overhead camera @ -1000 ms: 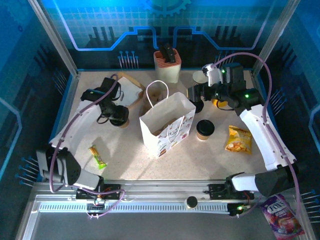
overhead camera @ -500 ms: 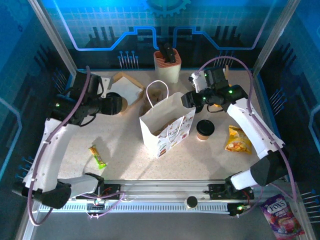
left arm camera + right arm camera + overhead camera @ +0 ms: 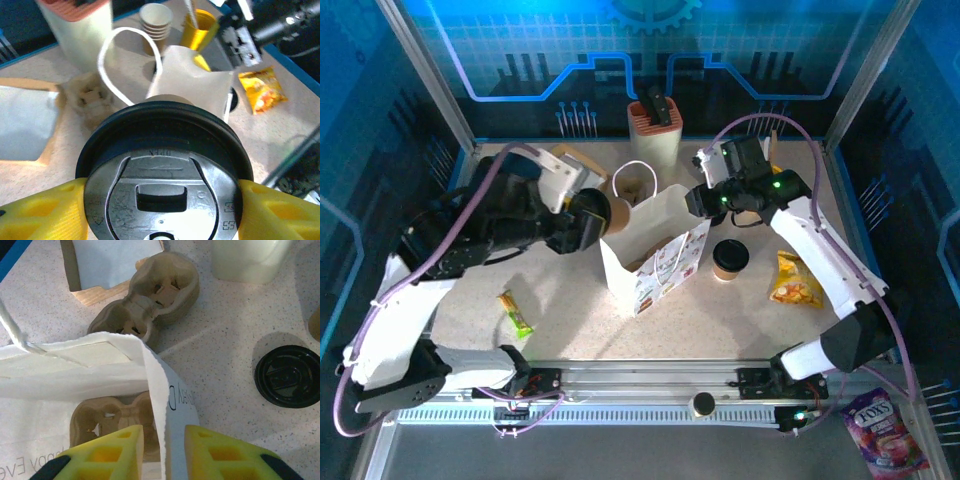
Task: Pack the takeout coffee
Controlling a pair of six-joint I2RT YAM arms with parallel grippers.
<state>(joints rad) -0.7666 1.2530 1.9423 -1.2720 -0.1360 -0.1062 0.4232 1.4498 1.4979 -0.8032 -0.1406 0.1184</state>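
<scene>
Cup (image 3: 160,150) sits clamped at its lid between the left gripper's (image 3: 160,205) fingers. It is raised just left of the bag (image 3: 655,250), its base toward the bag and seemingly tilted. The right gripper (image 3: 162,450) straddles the bag's right rim, paper between its fingers; whether it pinches I cannot tell. A tray (image 3: 115,422) lies in the bag's bottom. A second cup (image 3: 730,258) stands on the table (image 3: 570,300), right of the bag. As I judge it, the step goes well if the mouth is held wide. The cup should come over the opening, turn upright and go straight down into a tray well, clear of the handle (image 3: 101,57), before release.
</scene>
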